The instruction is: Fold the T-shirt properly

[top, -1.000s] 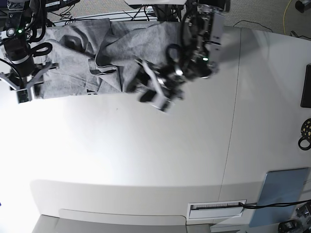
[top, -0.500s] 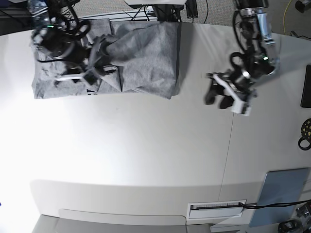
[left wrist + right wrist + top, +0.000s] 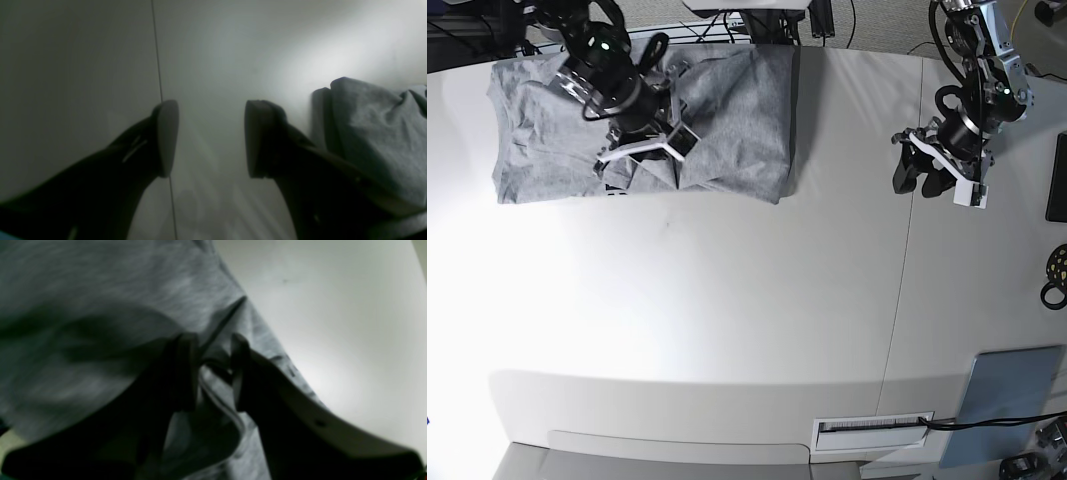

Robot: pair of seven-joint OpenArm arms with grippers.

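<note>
The grey T-shirt (image 3: 727, 120) lies partly folded and rumpled at the table's far left, plain side up. My right gripper (image 3: 642, 148) is over its middle. In the right wrist view the gripper (image 3: 213, 370) is part open around a raised fold of the T-shirt (image 3: 100, 290). My left gripper (image 3: 922, 183) is open and empty over bare table, to the right of the shirt. In the left wrist view the gripper (image 3: 210, 133) has its jaws wide apart, and a corner of the T-shirt (image 3: 377, 140) lies to its right.
A table seam (image 3: 907, 250) runs front to back just under the left gripper. A black item (image 3: 1057, 175) and a dark ring (image 3: 1055, 275) lie at the right edge. A blue-grey pad (image 3: 1012, 400) and a labelled slot (image 3: 872, 430) are at the front right.
My left arm has swung right, off the shirt, out over bare table. My right arm has moved from the shirt's left edge to its middle.
</note>
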